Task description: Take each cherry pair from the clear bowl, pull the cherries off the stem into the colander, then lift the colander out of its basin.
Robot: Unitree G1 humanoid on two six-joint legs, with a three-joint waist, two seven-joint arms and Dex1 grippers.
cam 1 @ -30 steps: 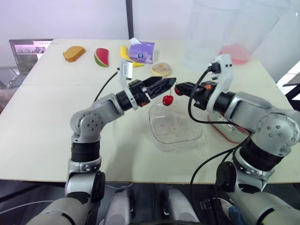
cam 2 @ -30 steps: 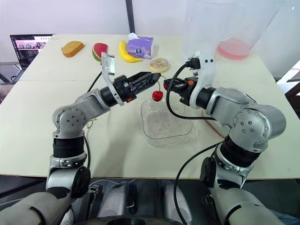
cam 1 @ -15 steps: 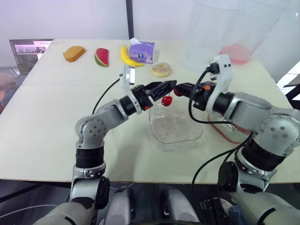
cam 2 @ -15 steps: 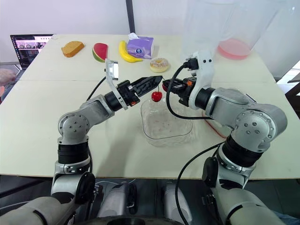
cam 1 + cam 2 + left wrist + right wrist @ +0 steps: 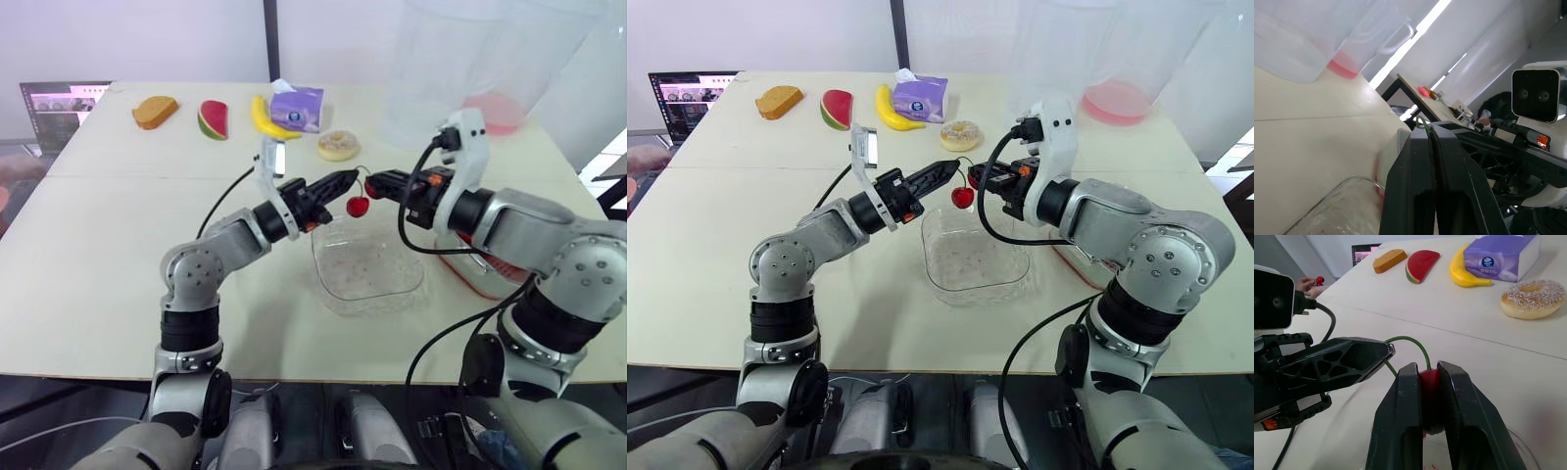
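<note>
In the centre of the frame both hands meet above the clear bowl (image 5: 338, 299), which sits on the counter (image 5: 98, 255) toward its front edge, with bare surface to its left and in front. The left hand (image 5: 353, 177) is pinched tight on the green stem (image 5: 1410, 340), and the right hand (image 5: 1429, 369) is clamped narrow around one red cherry (image 5: 1430, 387). The second cherry (image 5: 358, 207) hangs free from the stem just below the fingertips, over the bowl's far rim, glossy and whole.
</note>
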